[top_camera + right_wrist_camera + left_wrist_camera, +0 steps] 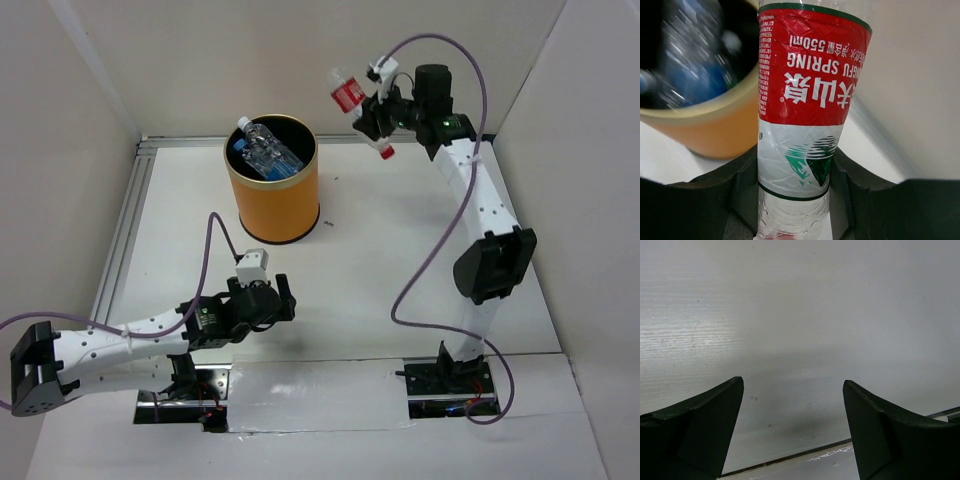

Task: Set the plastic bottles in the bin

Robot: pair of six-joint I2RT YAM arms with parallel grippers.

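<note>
In the top external view, a tall orange cylindrical bin with a black inside (272, 200) is seen standing left of centre toward the back of the white table (380, 270). A clear plastic bottle with a blue label (268, 152) is lodged in its mouth at a slant, the cap poking above the rim. The right gripper (372, 120) is raised near the back wall, to the right of the bin and apart from it. It is closed across the middle of a clear plastic bottle with a red label (349, 96), which is held tilted with its red cap lowest. The left gripper (283, 300) is held low over the table near the front, well apart from the bin, with its jaws spread.

In the left wrist view, two dark fingers (710, 430) are shown wide apart, and only bare table surface is seen between them.

In the right wrist view, the red-labelled bottle is pressed from both sides by the dark fingers (740, 192), with its label printed upside down. The orange bin is seen behind it at the left, and blurred clear bottles with blue are made out inside.
</note>
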